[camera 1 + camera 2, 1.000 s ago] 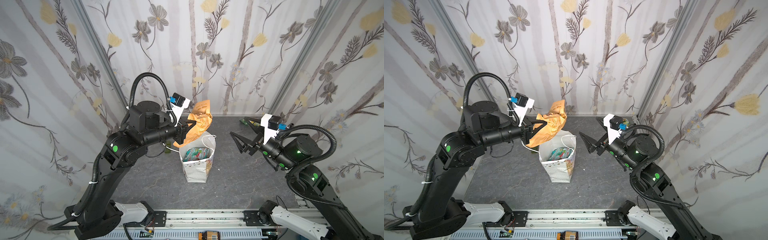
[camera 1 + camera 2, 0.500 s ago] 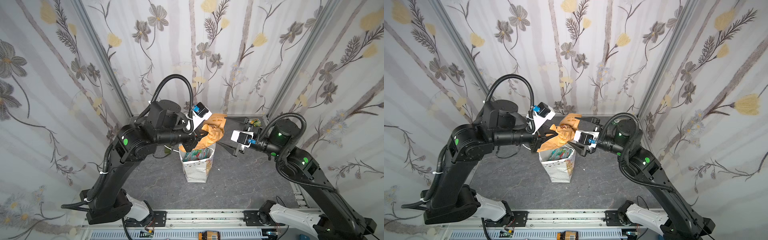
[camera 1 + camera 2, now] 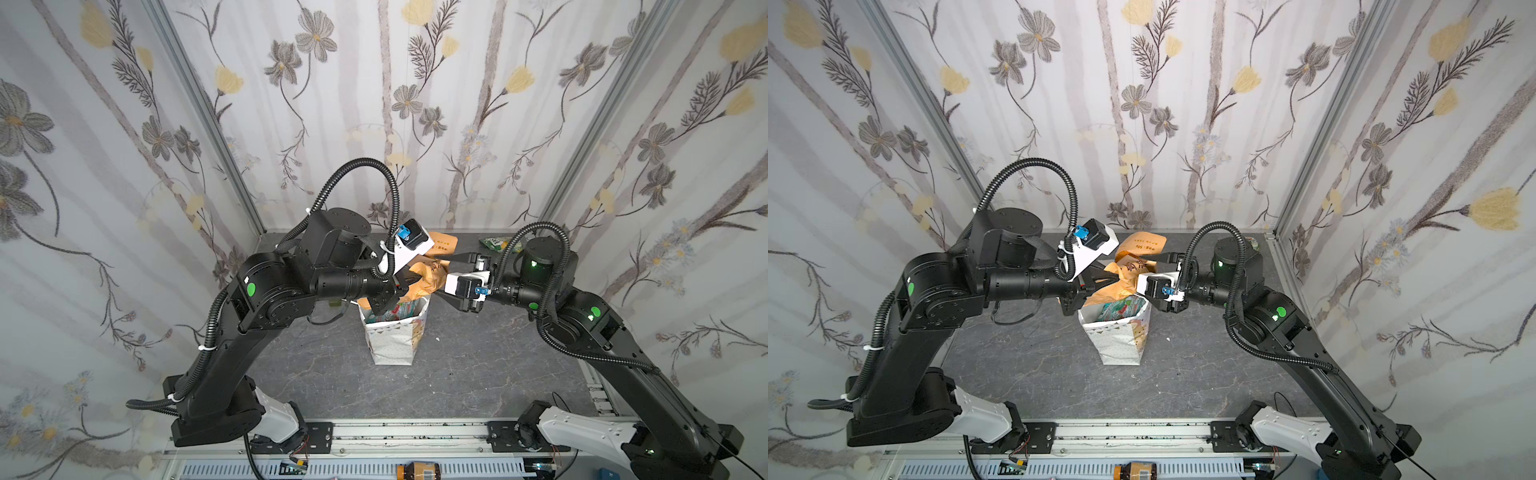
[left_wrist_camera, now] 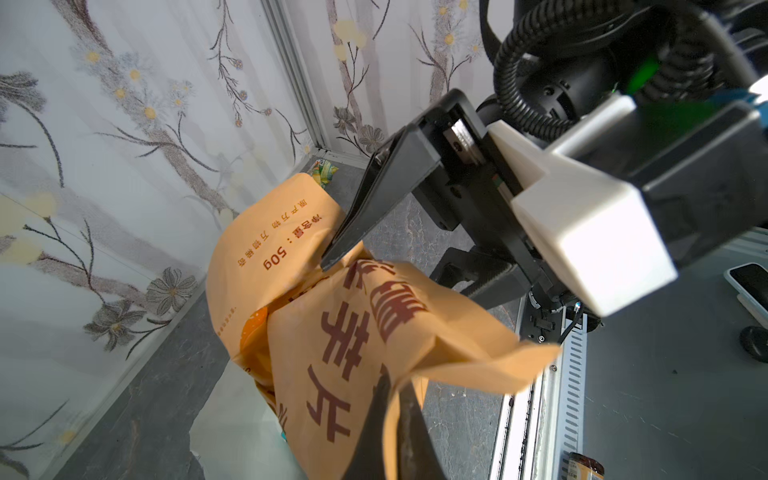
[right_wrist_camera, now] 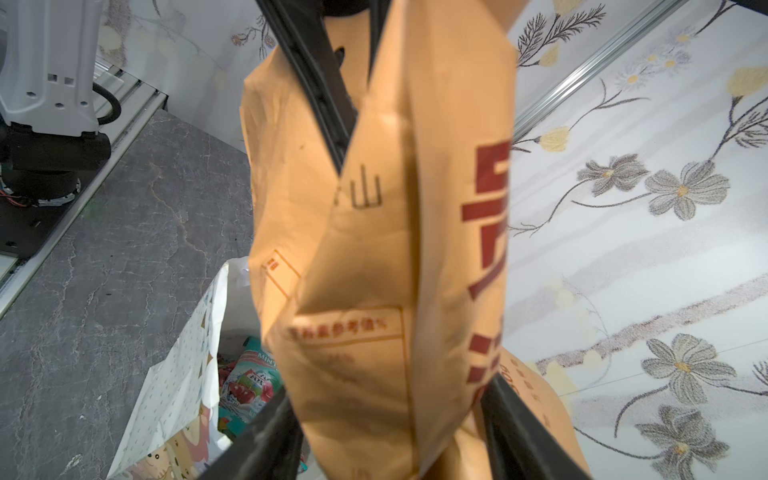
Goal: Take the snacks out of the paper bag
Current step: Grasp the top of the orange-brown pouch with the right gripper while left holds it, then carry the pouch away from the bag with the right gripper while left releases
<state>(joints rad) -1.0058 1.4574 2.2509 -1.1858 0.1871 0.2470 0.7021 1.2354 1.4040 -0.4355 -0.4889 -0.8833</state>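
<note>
A large tan-orange pouch [image 3: 428, 278] [image 3: 1125, 270] with red print hangs just above the white paper bag [image 3: 392, 340] [image 3: 1121, 340], which stands upright on the grey table. My left gripper [image 3: 409, 283] [image 4: 392, 378] is shut on a fold of the pouch [image 4: 353, 332]. From the opposite side my right gripper [image 3: 440, 276] [image 5: 386, 390] straddles the pouch [image 5: 374, 249], a finger touching each side of it. More snacks [image 3: 399, 309] lie in the bag, among them a teal packet [image 5: 249, 382].
A green packet [image 3: 496, 242] [image 4: 324, 170] lies on the table at the back right corner. Flowered walls close in three sides. The arms' mounting rail [image 3: 395, 432] runs along the front edge. Both arms meet over the bag.
My left arm swung the pouch rightward to just above the bag. The right arm reached in from the right and its wide-open jaws narrowed around the pouch.
</note>
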